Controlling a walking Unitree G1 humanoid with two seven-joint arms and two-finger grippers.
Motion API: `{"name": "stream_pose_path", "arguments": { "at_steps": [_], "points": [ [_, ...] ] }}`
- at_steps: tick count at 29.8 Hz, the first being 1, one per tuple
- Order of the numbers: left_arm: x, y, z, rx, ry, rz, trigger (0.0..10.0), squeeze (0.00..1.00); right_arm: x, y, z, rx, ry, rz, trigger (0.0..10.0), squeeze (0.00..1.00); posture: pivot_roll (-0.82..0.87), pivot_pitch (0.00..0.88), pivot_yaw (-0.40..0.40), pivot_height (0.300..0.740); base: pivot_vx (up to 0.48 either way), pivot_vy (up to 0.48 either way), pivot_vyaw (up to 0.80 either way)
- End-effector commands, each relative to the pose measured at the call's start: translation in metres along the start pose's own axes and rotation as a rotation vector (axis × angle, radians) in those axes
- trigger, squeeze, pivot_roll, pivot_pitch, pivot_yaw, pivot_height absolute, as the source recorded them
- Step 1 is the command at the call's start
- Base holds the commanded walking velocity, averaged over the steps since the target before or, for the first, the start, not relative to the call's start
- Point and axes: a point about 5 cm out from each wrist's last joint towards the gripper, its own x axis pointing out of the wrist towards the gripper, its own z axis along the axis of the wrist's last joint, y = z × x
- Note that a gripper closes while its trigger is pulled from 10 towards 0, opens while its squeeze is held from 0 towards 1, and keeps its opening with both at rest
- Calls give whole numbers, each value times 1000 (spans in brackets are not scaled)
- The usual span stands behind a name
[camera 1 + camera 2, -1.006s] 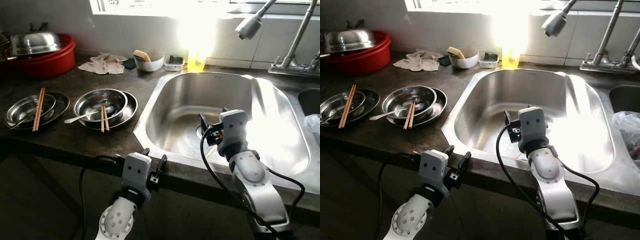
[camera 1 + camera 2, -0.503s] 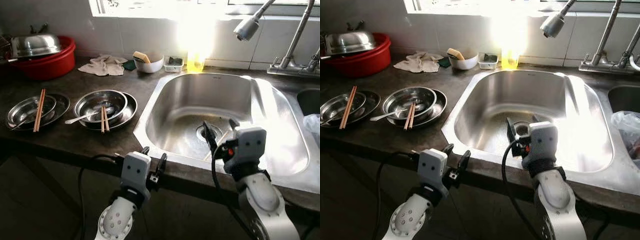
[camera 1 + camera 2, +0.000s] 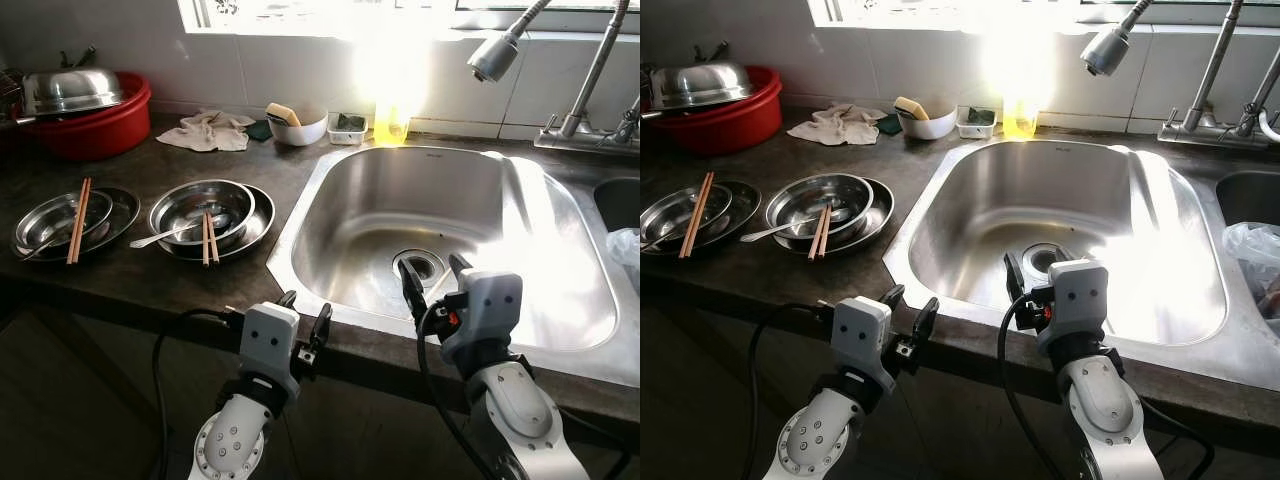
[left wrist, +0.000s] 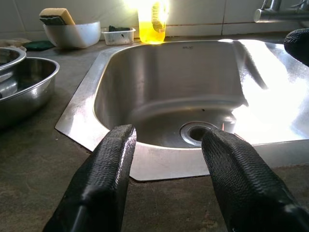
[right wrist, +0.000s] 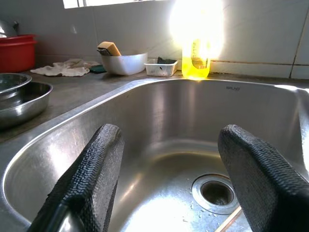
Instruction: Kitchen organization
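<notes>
A steel sink (image 3: 292,238) is set into the dark counter. Left of it stand two stacks of steel bowls. The nearer stack (image 3: 190,205) holds chopsticks (image 3: 207,238) and a spoon (image 3: 160,237). The farther one (image 3: 45,215) carries chopsticks (image 3: 77,205). My right gripper (image 3: 433,272) hangs open and empty over the sink's near part, pointing at the drain (image 5: 216,192). A thin pale stick (image 5: 229,220) lies by the drain. My left gripper (image 3: 307,308) is open and empty at the counter's front edge, left of the sink.
At the back stand a red basin (image 3: 105,128) with a steel lid (image 3: 70,88), a cloth (image 3: 208,130), a white bowl (image 3: 300,130) with a sponge, a small tray (image 3: 348,125) and a yellow soap bottle (image 3: 390,122). A spray head (image 3: 495,55) hangs above the sink.
My right arm has drawn back from over the basin toward the sink's near rim, still open. The left arm has stayed put.
</notes>
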Motion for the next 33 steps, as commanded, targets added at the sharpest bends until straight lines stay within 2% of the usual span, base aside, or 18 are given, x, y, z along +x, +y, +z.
{"name": "stream_pose_path", "arguments": {
  "at_steps": [1, 33],
  "points": [
    [-2, 1, 2, 6, -8, 18, 10000, 0, 1, 3, 3, 1, -9, 9, 10000, 0, 84, 65, 16, 740, -300, 0, 0],
    [-6, 1, -7, 15, 30, -2, 10000, 0, 3, 9, -2, -6, 11, 22, 10000, 0, 79, 62, 21, 740, -326, 0, 0]
  ]
}}
